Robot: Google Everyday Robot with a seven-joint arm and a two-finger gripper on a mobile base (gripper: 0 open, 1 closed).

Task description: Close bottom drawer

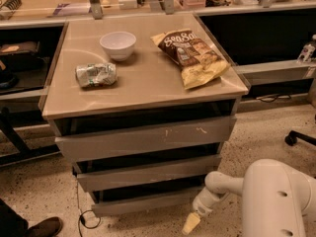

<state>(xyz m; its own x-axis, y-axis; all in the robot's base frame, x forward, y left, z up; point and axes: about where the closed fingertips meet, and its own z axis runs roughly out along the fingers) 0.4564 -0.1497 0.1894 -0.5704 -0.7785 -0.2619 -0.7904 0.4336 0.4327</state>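
The bottom drawer (pixel 148 202) is the lowest and narrowest grey front of the cabinet, plain and flat. It sticks out only slightly beneath the mid-width drawer front (pixel 148 173) and the widest, scratched drawer front (pixel 145 138). My gripper (pixel 191 223), with pale yellow fingertips, hangs from the white arm (pixel 217 186) at the lower right. It sits just right of and below the bottom drawer's right end, close to the floor and apart from the front.
On the cabinet top (pixel 143 90) lie a white bowl (pixel 118 44), a crushed can (pixel 96 74) and a chip bag (pixel 193 55). A cable (pixel 81 216) trails on the floor at the cabinet's left. A shoe (pixel 44 227) shows at bottom left, a chair base (pixel 301 137) at right.
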